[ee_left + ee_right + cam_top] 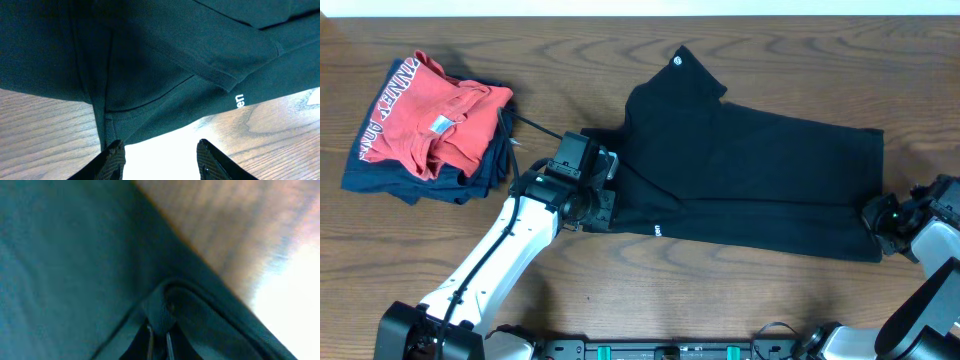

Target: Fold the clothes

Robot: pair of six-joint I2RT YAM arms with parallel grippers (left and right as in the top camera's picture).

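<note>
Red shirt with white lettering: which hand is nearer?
Left. The left hand is near the red lettered shirt, at the soft black T-shirt's edge; the right hand grips its far corner.

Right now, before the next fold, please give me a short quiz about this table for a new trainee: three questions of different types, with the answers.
1. True or false: the right tool is shut on the black T-shirt.
2. What lies on top of the navy garment? A) a red shirt B) a white towel C) a wooden box
3. Fill in: the fingers of the left tool stand ___ (apart / together).
Key: 1 true; 2 A; 3 apart.
</note>
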